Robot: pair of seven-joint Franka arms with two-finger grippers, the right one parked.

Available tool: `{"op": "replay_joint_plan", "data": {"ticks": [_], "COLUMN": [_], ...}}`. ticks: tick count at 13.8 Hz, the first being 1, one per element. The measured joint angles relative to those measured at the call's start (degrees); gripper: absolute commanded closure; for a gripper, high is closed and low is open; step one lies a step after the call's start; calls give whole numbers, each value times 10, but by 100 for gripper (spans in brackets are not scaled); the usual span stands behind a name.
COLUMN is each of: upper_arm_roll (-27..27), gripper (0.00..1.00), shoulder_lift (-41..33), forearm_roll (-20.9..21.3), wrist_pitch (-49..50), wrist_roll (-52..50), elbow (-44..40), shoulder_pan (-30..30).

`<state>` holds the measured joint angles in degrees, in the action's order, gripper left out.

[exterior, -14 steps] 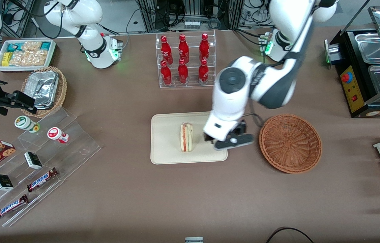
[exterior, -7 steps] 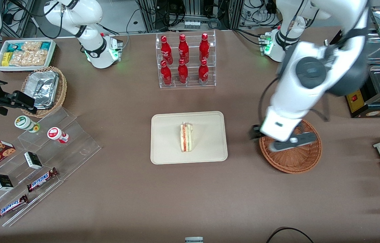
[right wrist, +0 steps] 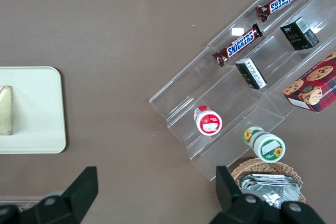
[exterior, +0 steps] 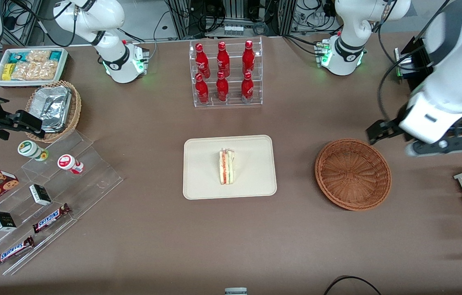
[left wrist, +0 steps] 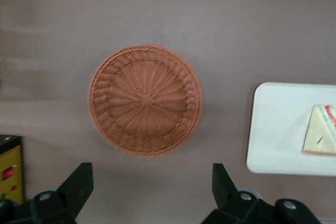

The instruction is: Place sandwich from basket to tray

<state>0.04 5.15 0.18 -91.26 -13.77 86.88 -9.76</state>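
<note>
Sandwich [exterior: 226, 167] lies on the tray [exterior: 202, 180], about its middle, filling edge up; basket [exterior: 353, 174] sits beside the tray toward the working arm's end, apart from it, nothing in it; gripper [exterior: 394, 137] hangs above the table past the basket, farther from the tray, fingers [left wrist: 79, 184] spread wide, holding nothing.

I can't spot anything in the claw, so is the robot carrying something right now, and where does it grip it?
Nothing. The gripper is open and empty, high above the table; the sandwich lies on the cream tray.
</note>
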Motion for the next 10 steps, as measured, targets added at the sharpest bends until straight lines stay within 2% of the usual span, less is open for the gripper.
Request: {"op": "replay_joint_plan", "data": {"ticks": [6,10], "upper_arm_roll": [6,14], "gripper": [0,0], "shoulder_lift": [-59,-81], "forearm_roll": [-9,-10], "wrist_pitch": [45,47], "wrist_roll": [132,176], "elbow": [25,45], "shoulder_pan": [66,80]}}
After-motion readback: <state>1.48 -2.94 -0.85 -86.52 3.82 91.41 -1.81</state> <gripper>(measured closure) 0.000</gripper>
